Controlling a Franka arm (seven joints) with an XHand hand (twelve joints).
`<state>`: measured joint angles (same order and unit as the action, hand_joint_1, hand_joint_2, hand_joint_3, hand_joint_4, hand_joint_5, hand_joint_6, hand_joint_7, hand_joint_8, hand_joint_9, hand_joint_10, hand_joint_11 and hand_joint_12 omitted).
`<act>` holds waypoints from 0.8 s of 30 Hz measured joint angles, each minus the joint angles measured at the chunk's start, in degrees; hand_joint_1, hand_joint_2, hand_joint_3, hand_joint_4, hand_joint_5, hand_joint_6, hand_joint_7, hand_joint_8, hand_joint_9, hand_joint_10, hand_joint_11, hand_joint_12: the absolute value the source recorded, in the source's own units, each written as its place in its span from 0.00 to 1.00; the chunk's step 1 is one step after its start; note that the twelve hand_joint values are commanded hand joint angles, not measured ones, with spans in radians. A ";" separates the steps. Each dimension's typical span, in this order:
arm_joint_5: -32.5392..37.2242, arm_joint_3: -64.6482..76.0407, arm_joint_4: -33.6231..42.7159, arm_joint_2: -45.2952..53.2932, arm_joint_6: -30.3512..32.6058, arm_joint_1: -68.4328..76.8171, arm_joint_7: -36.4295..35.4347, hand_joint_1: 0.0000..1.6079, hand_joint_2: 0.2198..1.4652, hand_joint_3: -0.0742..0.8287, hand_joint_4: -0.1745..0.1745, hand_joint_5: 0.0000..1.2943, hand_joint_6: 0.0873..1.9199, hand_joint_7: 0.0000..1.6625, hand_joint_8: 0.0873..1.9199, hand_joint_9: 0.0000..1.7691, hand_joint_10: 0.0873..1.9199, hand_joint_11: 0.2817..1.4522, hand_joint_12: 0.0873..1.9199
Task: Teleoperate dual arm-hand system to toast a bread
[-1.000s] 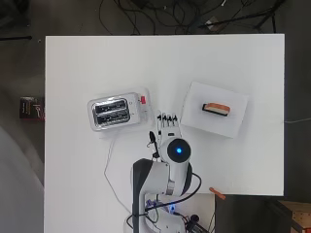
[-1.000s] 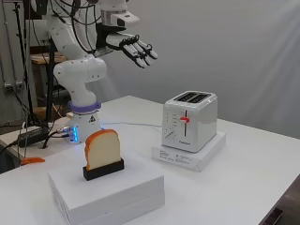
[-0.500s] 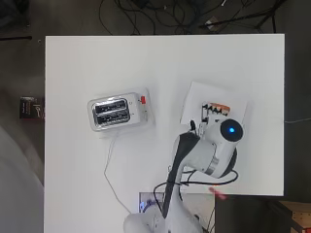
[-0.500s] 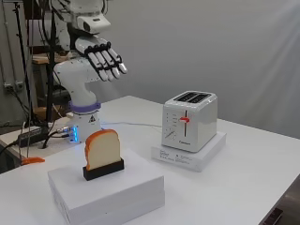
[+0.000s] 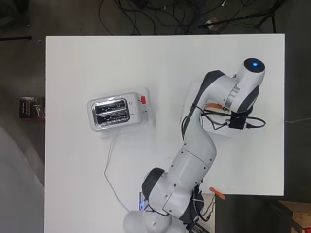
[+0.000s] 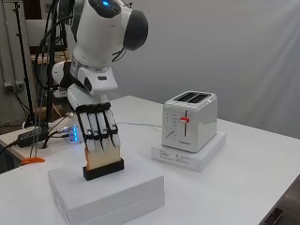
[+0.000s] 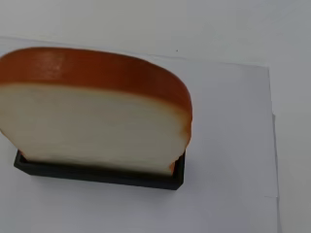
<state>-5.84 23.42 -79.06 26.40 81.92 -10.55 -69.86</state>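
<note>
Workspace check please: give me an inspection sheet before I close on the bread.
Surface: white table, bare areas clean.
Job's things: tan bread slice with brown crust upright in black holder on white box; white two-slot toaster on white base, slots empty.
Clutter: small orange item at table edge.
Robot hand: fingers straight, near the slice, not yet touching it.
Cables: white toaster cord across table.
Surroundings: dark cables on floor.

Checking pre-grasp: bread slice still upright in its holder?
Upright. The bread slice stands on edge in its black holder; the hand covers its face in the side view.
</note>
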 joint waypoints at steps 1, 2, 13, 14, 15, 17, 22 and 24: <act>-0.77 -0.43 -0.83 0.09 0.67 0.01 0.11 0.34 0.67 0.06 0.39 0.24 0.00 0.30 0.00 0.34 0.00 0.16 0.00; -1.63 -0.92 -2.39 -0.37 1.34 0.04 0.29 0.34 0.66 0.06 0.39 0.24 0.00 0.30 0.00 0.34 0.00 0.16 0.00; -6.92 -5.48 -19.61 -14.10 1.51 0.40 0.56 0.30 0.65 0.07 0.49 0.25 0.00 0.30 0.00 0.36 0.00 0.18 0.00; -7.03 -5.63 -18.49 -13.70 0.64 0.41 0.59 0.30 0.65 0.08 0.53 0.27 0.00 0.30 0.00 0.36 0.00 0.18 0.00; -7.35 -5.79 -17.35 -13.31 0.23 0.45 0.78 0.31 0.65 0.08 0.56 0.28 0.00 0.30 0.00 0.36 0.00 0.18 0.00; -8.79 -6.42 -15.63 -13.36 0.51 0.57 1.71 0.31 0.65 0.08 0.59 0.30 0.00 0.30 0.00 0.36 0.00 0.18 0.00; -15.17 -8.46 -20.52 -14.70 1.97 0.97 6.69 0.31 0.65 0.08 0.58 0.29 0.00 0.30 0.00 0.36 0.00 0.20 0.00; -18.35 -9.32 -24.45 -14.68 2.85 1.11 9.46 0.32 0.65 0.08 0.57 0.29 0.00 0.30 0.00 0.36 0.00 0.20 0.00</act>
<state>-24.19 14.10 -103.51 11.72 84.77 -9.44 -60.41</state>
